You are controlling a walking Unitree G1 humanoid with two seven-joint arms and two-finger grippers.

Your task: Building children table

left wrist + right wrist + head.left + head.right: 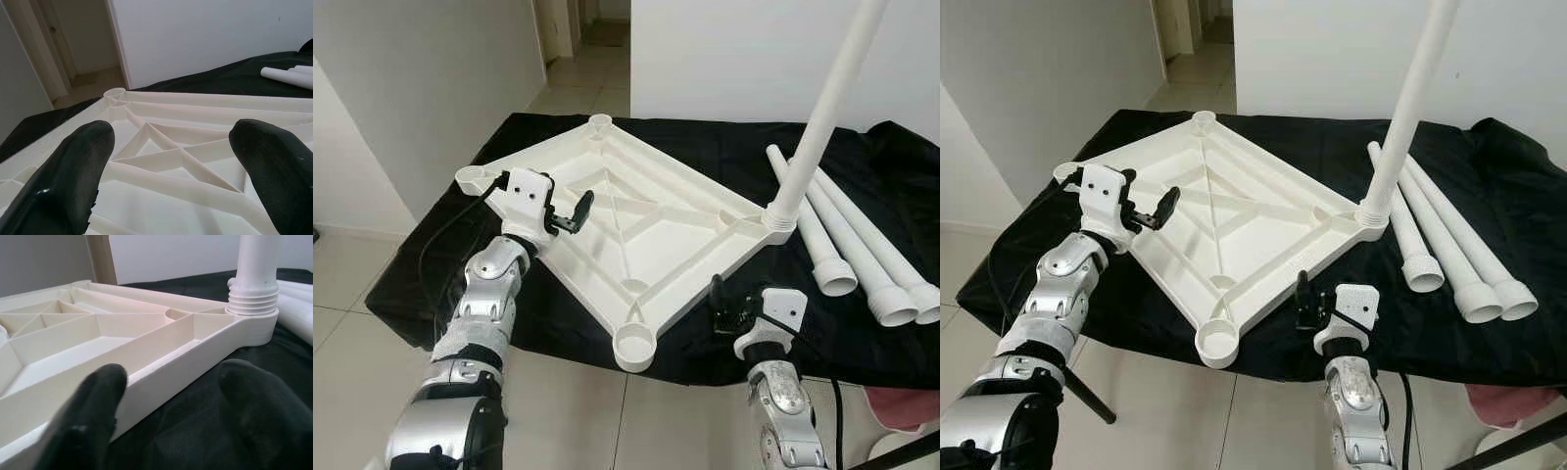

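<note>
Tabletop (636,220): one, white moulded plastic, square, lying upside down on a black cloth (705,147); underside ribbed with straight and diagonal webs, a round socket at each of four corners. The corner socket (634,345) nearest the robot stood hollow.

Fitted leg (822,108): one, smooth white plastic tube, upright in the right corner socket, with a ridged threaded collar at its base.

Loose legs (862,250): three, matching white tubes with flared ends, lying side by side on the cloth to the right of the tabletop, close to the fitted leg.

Cloth: black fabric, draped and creased, spread over a table on a pale tiled floor (352,284).

Left gripper (570,213): fingers spread apart, holding nothing, hovering over the tabletop's left portion near the left corner; ribs lay directly beyond the fingertips (83,161).

Right gripper (717,299): fingers parted, empty, low over the cloth just outside the tabletop's near-right edge, between the near corner and the fitted leg.
</note>
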